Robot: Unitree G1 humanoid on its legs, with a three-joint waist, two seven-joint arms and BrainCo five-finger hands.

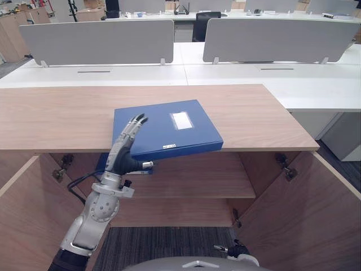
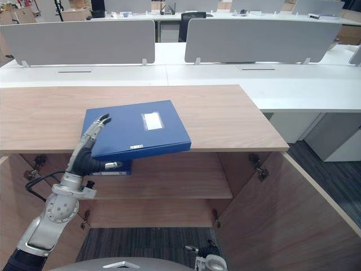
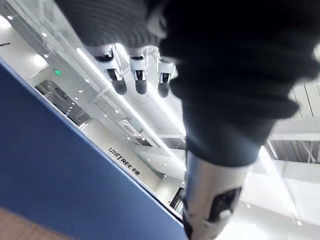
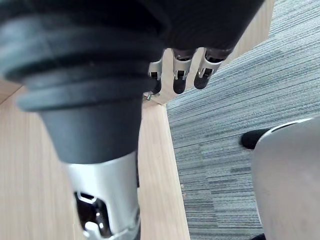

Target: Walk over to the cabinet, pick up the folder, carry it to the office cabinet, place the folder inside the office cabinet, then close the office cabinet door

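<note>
A blue folder (image 1: 169,131) with a white label lies on the wooden cabinet top (image 1: 62,116), and its near edge juts out past the front. My left hand (image 1: 125,148) is open at the folder's near left corner, with the fingers raised above the cover. In the left wrist view the blue cover (image 3: 55,170) runs beside the fingers (image 3: 137,75). My right hand (image 1: 236,249) hangs low by the cabinet's right door, fingers (image 4: 180,75) relaxed and holding nothing, above grey carpet.
Below the top, the cabinet stands open, with the left door (image 1: 22,217) and the right door (image 1: 318,212) swung toward me and a shelf (image 1: 197,179) inside with another blue folder at its left. White desks (image 1: 316,79) with grey dividers (image 1: 98,40) stand behind it.
</note>
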